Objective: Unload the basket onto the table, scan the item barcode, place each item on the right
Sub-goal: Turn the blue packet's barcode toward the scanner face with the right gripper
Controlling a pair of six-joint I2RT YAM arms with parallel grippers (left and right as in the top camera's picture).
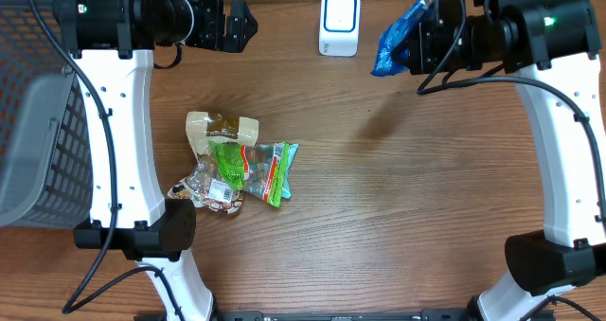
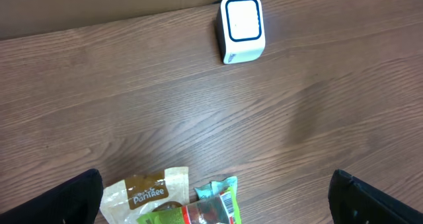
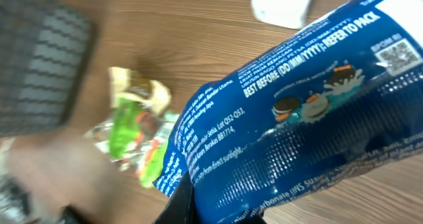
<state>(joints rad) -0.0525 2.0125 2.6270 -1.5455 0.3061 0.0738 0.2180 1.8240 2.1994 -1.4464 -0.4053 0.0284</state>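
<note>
A blue cookie packet [image 1: 390, 44] hangs in the air at the back right, just right of the white barcode scanner [image 1: 339, 23]. My right gripper [image 1: 417, 39] is shut on it. In the right wrist view the packet [image 3: 310, 112] fills much of the frame's right side, with white print and a QR code facing the camera, and one dark finger [image 3: 198, 197] presses on its lower edge. The scanner [image 3: 284, 2] shows beyond it. My left gripper [image 1: 237, 23] stands open and holds nothing at the back left, its dark fingertips [image 2: 66, 197] wide apart above the table.
A pile of snack packets [image 1: 237, 165] lies left of centre: a beige pouch [image 2: 149, 191], a green and red packet [image 2: 211, 209] and others. A grey mesh basket [image 1: 38, 141] stands at the left edge. The scanner [image 2: 241, 27] sits near the table's back edge.
</note>
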